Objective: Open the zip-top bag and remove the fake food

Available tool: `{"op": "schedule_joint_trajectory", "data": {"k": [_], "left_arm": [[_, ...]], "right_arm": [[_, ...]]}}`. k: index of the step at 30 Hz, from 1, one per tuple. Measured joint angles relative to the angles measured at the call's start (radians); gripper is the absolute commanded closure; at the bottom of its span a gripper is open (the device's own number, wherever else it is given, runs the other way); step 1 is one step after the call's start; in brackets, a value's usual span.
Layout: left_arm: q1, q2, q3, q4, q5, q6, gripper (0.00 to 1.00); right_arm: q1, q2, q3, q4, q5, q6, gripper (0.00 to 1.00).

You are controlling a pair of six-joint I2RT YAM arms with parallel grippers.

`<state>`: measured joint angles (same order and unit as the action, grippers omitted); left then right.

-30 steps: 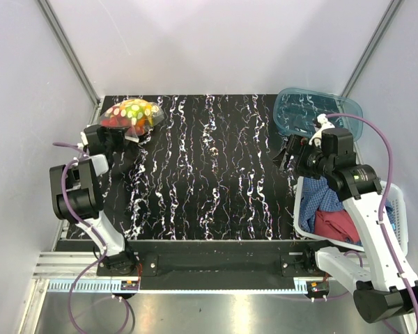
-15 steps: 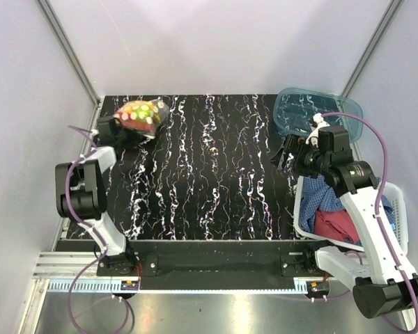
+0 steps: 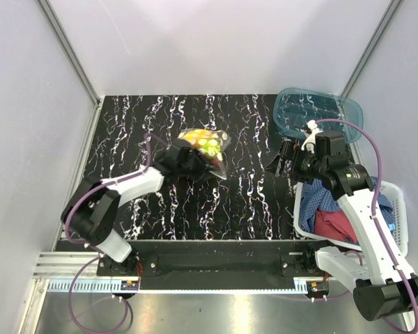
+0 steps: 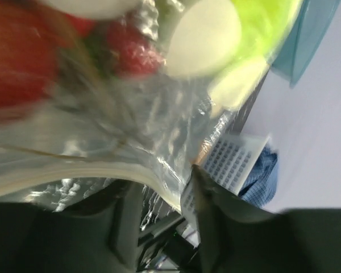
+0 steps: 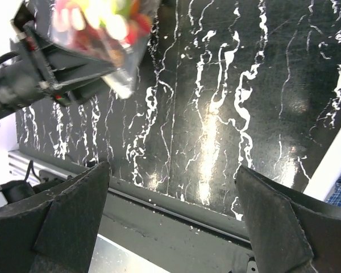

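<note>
The zip-top bag (image 3: 209, 147), clear with pale dots, is near the table's middle and holds the fake food (image 3: 200, 140) in red, yellow and green. My left gripper (image 3: 196, 163) is at the bag's near left side. In the left wrist view the bag (image 4: 159, 114) fills the top, blurred, with a red berry (image 4: 23, 57) and a green fruit (image 4: 267, 34) inside. Its pale edge runs across the tips of the left gripper (image 4: 162, 183), whose jaws stand partly apart. I cannot tell whether they pinch it. My right gripper (image 3: 282, 157) (image 5: 171, 166) hangs wide open over bare table, right of the bag (image 5: 105, 25).
A teal translucent tray (image 3: 319, 111) lies at the far right corner. A white slatted basket (image 3: 396, 209) with blue and red cloths (image 3: 329, 209) stands at the right edge under the right arm. The table's front rail (image 5: 176, 207) runs below the right gripper.
My left arm swung from the far left corner to the table's middle, and the bag came with it. The right gripper drifted slightly and stayed open.
</note>
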<state>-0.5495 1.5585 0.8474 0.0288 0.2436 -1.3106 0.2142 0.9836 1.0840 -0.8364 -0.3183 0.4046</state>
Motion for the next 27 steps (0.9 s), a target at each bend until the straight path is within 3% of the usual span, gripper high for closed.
{"op": "schedule_joint_trajectory", "data": {"k": [2, 3, 6, 11, 14, 19, 23, 27], "left_arm": [[-0.053, 0.034, 0.048, -0.004, 0.011, 0.001, 0.29], [-0.066, 0.048, 0.072, -0.014, 0.019, 0.010, 0.20], [-0.098, 0.064, 0.172, -0.093, 0.038, 0.077, 0.19], [-0.068, -0.065, 0.231, -0.280, 0.044, 0.296, 0.20], [0.047, -0.191, 0.228, -0.403, 0.028, 0.426, 0.20], [0.369, -0.343, 0.188, -0.480, -0.001, 0.570, 0.14], [0.517, -0.280, 0.186, -0.509, 0.031, 0.643, 0.18], [0.597, -0.125, 0.178, -0.512, 0.122, 0.672, 0.24]], "right_arm": [[0.000, -0.016, -0.009, -0.001, -0.008, -0.001, 0.00], [0.000, -0.020, -0.013, -0.001, -0.008, -0.001, 0.00], [0.000, -0.017, -0.020, -0.002, -0.010, -0.001, 0.00], [0.000, 0.000, -0.032, -0.006, -0.038, 0.000, 0.00], [0.000, -0.001, -0.034, -0.007, -0.046, 0.000, 0.00], [0.000, -0.001, -0.034, -0.006, -0.076, 0.015, 0.00], [0.000, -0.001, -0.034, -0.007, -0.094, 0.022, 0.00], [0.000, -0.001, -0.034, -0.007, -0.095, 0.028, 0.00]]}}
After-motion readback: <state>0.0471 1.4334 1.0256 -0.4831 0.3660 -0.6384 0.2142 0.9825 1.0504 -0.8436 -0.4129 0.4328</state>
